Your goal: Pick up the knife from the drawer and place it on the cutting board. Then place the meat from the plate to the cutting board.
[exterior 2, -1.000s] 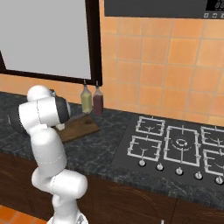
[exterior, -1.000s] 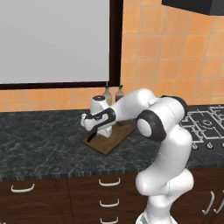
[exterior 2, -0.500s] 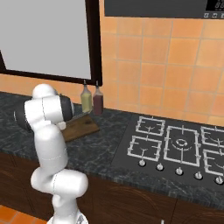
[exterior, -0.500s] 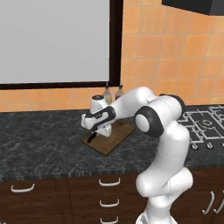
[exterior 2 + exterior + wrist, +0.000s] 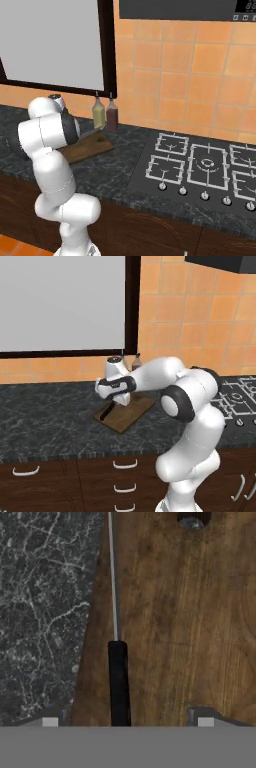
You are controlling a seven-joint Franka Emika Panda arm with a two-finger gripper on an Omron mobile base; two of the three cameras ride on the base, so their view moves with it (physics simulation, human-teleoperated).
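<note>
The knife (image 5: 117, 682) lies flat on the dark wooden cutting board (image 5: 190, 622), near its left edge, with the thin blade (image 5: 112, 577) pointing away from the hand. My gripper (image 5: 127, 722) hangs open just above the black handle, one fingertip on each side and clear of it. In the left base view the gripper (image 5: 116, 401) points down over the cutting board (image 5: 131, 415), where the knife (image 5: 103, 413) shows as a dark bar. The plate, the meat and the wide drawer are out of view.
Two bottles (image 5: 98, 113) (image 5: 111, 114) stand against the tiled wall behind the cutting board (image 5: 90, 147). A gas hob (image 5: 200, 162) lies to the right. Narrow stacked drawers (image 5: 124, 463) sit under the dark stone counter (image 5: 45, 416).
The hand has drawn up a little from the board. The knife stays lying on the board below it.
</note>
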